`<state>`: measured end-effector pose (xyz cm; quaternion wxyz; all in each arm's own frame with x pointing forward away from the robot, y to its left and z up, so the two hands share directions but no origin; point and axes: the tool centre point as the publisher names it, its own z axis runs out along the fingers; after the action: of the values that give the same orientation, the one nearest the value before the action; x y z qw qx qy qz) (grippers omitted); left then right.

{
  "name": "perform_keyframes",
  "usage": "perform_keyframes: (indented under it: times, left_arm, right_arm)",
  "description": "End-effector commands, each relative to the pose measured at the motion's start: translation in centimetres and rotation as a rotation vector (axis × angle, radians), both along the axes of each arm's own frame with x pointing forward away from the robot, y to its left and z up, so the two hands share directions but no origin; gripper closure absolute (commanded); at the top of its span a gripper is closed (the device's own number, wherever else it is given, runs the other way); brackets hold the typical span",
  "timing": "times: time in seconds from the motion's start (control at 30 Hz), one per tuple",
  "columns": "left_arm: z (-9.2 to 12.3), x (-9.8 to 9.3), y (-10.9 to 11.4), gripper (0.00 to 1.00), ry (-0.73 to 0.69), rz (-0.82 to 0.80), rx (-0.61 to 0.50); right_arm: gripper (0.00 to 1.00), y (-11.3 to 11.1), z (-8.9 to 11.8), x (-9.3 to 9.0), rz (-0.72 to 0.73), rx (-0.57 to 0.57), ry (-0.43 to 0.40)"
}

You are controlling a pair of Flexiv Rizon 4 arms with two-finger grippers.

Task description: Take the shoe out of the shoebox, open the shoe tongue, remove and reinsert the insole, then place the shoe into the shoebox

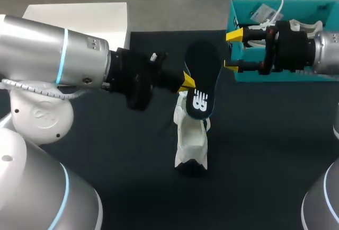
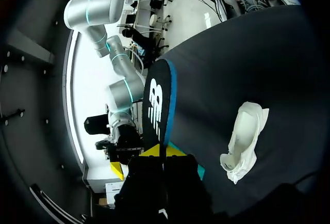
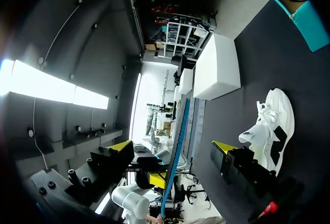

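Head view: left end effector clamps insole, raised over white shoe mid-tabletop. Right end effector open, beside shoebox far right. Insole out; reinsertion likely next, needs aligning with shoe opening.

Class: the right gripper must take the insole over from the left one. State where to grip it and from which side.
Grip the insole at its free toe end, clear of the left gripper, coming from the shoebox side. The open right gripper there faces its thin edge, in line between the fingers.
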<state>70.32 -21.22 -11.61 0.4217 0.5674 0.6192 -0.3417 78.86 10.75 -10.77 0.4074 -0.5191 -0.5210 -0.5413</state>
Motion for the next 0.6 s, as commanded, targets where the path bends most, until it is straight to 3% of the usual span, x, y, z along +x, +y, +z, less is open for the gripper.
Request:
perform_keyframes:
  times: [0.03,0.33,0.4,0.5,0.53,0.6]
  left_arm:
    - [-0.6,0.9,-1.4,1.00,-0.005,0.008,0.005]
    - [-0.4,3.2,-2.6,1.00,-0.047,0.043,-0.004]
    - [-0.4,3.6,-2.8,1.00,-0.050,0.045,-0.003]
    - [-0.3,3.8,-2.8,1.00,-0.060,0.050,-0.003]
    - [-0.3,3.9,-2.7,1.00,-0.063,0.055,-0.001]
    - [-0.4,4.1,-2.6,1.00,-0.068,0.059,0.003]
  right_arm:
    - [0.00,0.9,0.1,1.4,0.028,-0.012,0.009]
    - [0.03,2.0,-0.5,0.8,0.062,-0.019,0.048]
    - [0.09,2.0,-0.7,0.5,0.061,-0.017,0.055]
    - [0.26,2.0,-0.8,0.2,0.056,-0.016,0.063]
    - [0.36,2.0,-0.8,0.1,0.056,-0.015,0.064]
    - [0.44,2.1,-0.9,0.0,0.056,-0.014,0.066]
